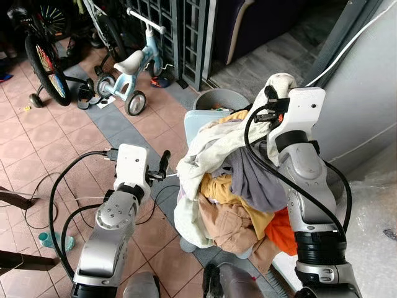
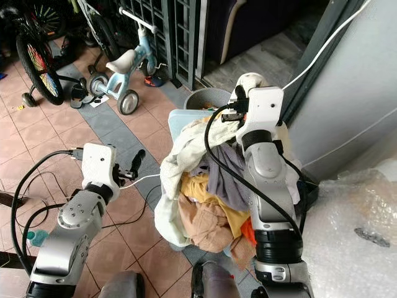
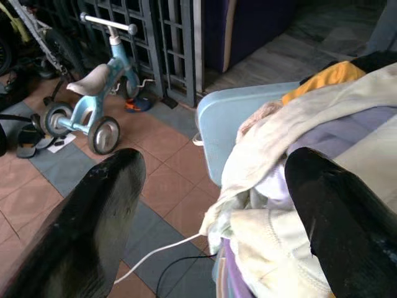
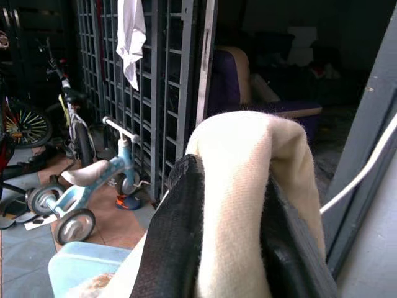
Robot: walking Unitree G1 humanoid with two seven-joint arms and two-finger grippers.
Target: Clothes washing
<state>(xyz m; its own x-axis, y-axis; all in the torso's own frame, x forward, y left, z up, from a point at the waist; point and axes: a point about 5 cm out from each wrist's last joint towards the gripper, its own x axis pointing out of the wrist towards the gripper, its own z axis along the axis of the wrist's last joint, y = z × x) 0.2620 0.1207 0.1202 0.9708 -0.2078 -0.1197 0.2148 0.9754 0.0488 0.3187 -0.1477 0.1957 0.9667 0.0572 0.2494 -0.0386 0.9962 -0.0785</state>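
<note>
Tiled porch floor (image 1: 43, 139), terracotta squares with a band of grey ones; a metal security grille (image 1: 177, 28) along its far edge, a grey wall (image 1: 366, 105) at the right edge. Largest item of interest: a mound of mixed laundry (image 1: 232, 186) heaped over a pale blue plastic table or chair, which stands on the grey tile band near the wall; cream, lavender, mustard, tan and orange pieces spill over its edges, and the top layers hang loose. Beyond it, toward the grille, a grey bucket (image 1: 221, 99). At the far left edge of the floor, a child's light blue tricycle (image 1: 127, 74) and a larger bicycle (image 1: 40, 59), parked out of the working path. Right gripper (image 4: 226, 248) is raised above the heap, fingers pinched tight on a fold of cream cloth (image 4: 242, 186), most likely to peel that piece off the pile for washing. Left gripper (image 3: 211, 205) hangs just beside the heap's left side, fingers spread wide and holding nothing, probably ready to steady or take the next garment. A thin white cable (image 3: 164, 251) lies on the tiles below it.
</note>
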